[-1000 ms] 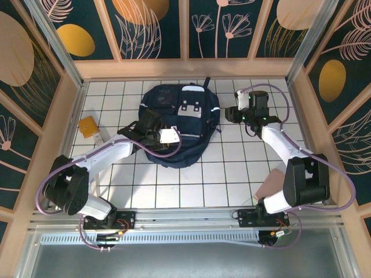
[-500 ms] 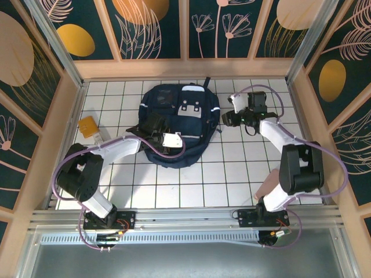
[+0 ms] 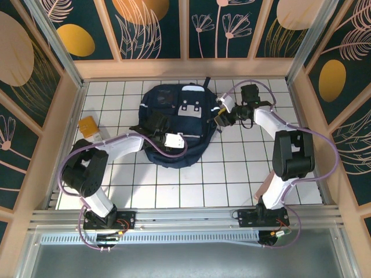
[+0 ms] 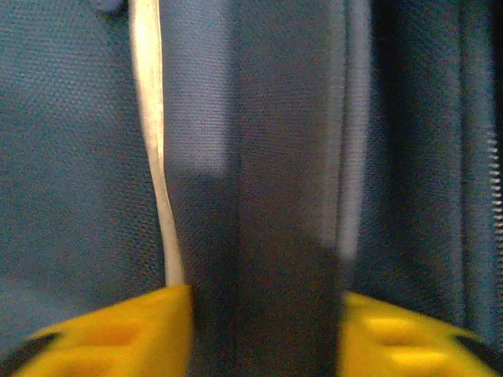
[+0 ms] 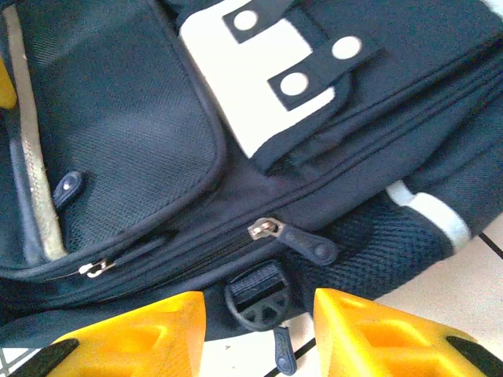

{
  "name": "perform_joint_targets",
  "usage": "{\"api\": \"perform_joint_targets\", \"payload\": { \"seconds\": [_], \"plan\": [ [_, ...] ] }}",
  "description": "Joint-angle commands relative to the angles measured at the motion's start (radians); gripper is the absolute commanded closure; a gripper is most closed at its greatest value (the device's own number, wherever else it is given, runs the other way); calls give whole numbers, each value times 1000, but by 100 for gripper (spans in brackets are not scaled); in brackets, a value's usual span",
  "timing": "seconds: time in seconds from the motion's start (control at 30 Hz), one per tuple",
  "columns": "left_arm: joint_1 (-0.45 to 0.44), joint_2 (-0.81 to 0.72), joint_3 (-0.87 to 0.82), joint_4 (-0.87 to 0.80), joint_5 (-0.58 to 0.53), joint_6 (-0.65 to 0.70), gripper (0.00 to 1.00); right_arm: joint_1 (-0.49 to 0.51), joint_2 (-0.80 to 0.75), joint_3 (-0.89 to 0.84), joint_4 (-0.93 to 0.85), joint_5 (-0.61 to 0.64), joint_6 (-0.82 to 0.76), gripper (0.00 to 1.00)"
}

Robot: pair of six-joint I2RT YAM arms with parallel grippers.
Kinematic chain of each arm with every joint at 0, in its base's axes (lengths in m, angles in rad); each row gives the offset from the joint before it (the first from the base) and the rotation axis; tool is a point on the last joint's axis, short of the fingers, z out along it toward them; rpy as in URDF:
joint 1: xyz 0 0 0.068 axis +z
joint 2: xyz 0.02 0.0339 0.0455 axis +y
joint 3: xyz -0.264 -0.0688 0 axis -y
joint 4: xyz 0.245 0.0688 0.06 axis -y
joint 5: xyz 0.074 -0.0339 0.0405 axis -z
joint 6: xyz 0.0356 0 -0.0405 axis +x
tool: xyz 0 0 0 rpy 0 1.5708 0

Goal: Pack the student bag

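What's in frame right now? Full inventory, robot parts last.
student bag: one, navy with a grey patch, lying flat mid-table
zipper slider: two seen, silver, along the bag's side seam
buckle: one, black, bag's edge, just ahead of the right fingers
packet: one, orange-yellow, table's left side
table: one, white tiles with a dark grid
left gripper: one, yellow fingers, closing on a fold of bag fabric
right gripper: one, yellow fingers, open, at the bag's right edge
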Motion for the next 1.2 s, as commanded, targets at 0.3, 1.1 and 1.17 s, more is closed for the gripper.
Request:
{"api": "perform_joint_targets", "payload": {
  "seconds": [0.3,1.1,1.17],
  "plan": [
    [-1,-118,107,-61,63,13,100,1,146,163,-99,97,-472,56],
    [19,-307,-26,139,222,21,100,38,366,310,-415,15,-780,53],
    [24,-308,-25,138,230,15,100,42,372,316,-423,2,-778,53]
  ]
}}
